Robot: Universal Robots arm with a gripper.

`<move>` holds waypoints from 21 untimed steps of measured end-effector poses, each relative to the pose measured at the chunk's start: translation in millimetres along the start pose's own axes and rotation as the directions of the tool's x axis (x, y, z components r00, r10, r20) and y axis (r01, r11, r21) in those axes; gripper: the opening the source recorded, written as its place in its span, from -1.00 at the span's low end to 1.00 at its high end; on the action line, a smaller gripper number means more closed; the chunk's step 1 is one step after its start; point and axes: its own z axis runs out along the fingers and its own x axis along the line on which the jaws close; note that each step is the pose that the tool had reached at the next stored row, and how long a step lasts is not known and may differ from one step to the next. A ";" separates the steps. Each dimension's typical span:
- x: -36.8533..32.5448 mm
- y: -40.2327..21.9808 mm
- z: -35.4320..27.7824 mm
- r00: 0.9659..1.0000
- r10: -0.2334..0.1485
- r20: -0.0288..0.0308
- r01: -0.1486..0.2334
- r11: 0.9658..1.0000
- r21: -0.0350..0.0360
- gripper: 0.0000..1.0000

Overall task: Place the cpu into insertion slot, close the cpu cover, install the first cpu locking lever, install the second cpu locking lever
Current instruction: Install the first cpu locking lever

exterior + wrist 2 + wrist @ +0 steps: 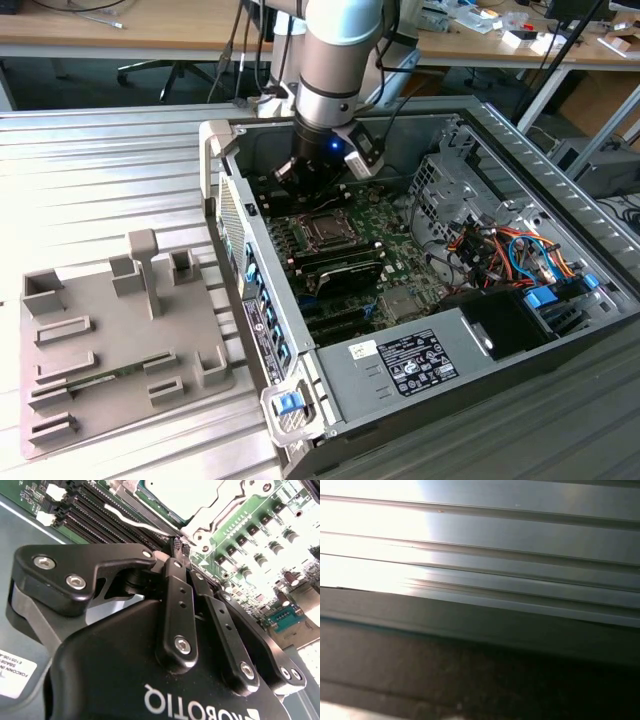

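In the exterior view my gripper (300, 180) hangs inside the open computer case, just behind the cpu socket. The cpu (325, 232) lies flat in the socket, its silver-grey top (175, 490) framed by the silvery cpu cover (220, 510), which lies down over it. A thin metal locking lever (135, 524) runs along the socket's side beside the memory slots. My gripper (176, 547) is shut, its black fingers pressed together, with the tips right at the end of that lever by the socket's corner. Whether they touch the lever I cannot tell.
The green motherboard (390, 260) fills the case floor, with a long black component (345, 268) in front of the socket and coloured cables (510, 250) on the exterior view's right. A grey fixture tray (100, 340) lies on the ribbed metal table (520, 555) at the left.
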 end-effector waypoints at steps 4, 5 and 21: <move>-2.4 -0.3 1.1 1.000 -0.002 -0.002 0.002 1.000 0.000 -0.79; -3.0 -0.4 1.3 1.000 -0.002 -0.002 0.002 1.000 0.000 -0.79; -16.0 -2.2 5.2 1.000 -0.009 -0.008 0.009 1.000 -0.002 -0.79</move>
